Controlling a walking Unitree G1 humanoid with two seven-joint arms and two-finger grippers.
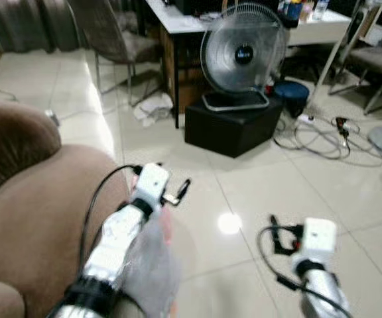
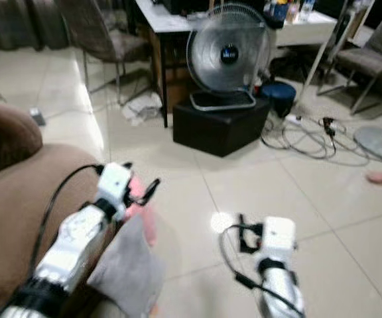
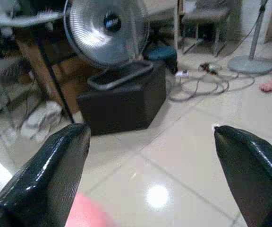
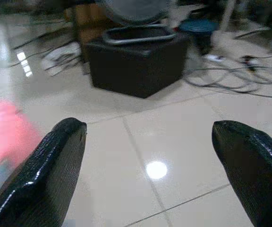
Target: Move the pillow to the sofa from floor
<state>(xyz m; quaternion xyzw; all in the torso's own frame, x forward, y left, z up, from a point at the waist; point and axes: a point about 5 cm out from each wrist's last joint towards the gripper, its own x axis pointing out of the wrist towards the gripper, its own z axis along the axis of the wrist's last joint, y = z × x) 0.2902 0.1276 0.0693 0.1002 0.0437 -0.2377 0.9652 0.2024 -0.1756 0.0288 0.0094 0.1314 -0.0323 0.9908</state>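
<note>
Sofa (image 1: 32, 218): brown, plush, at the near left; a rounded arm and seat edge in view.

Left gripper (image 1: 178, 192): raised over the sofa's right edge, near. In the left wrist view its jaws stand wide, with nothing between them but open floor beyond.

Pillow (image 2: 128, 265): grey with a pink part, just right of the sofa's edge and partly under the left arm. It appears to lean against the sofa's side; whether its lower edge rests on the floor or on the cushion cannot be told. A pink blur shows at the edge of both wrist views.

Floor (image 1: 257, 185): pale glossy tile with a lamp reflection, centre.

Right gripper (image 2: 247, 235): raised at the near right, over bare tile, jaws wide and holding nothing, well apart from the pillow.

Fan (image 1: 243, 56): stands on a black box (image 1: 234, 126), far centre. Cables (image 1: 323, 136) trail on the floor to the right; a worktop (image 1: 178, 20) and chairs lie beyond.

Step in hand, as a judgement: the pillow is at the sofa but not plainly seated on it, neither gripper holding it.

Next move calls for: confirming the pillow's seat; if it is off the cushion, bringing the left jaws down to its upper edge, closing, lifting leftward onto the seat.
</note>
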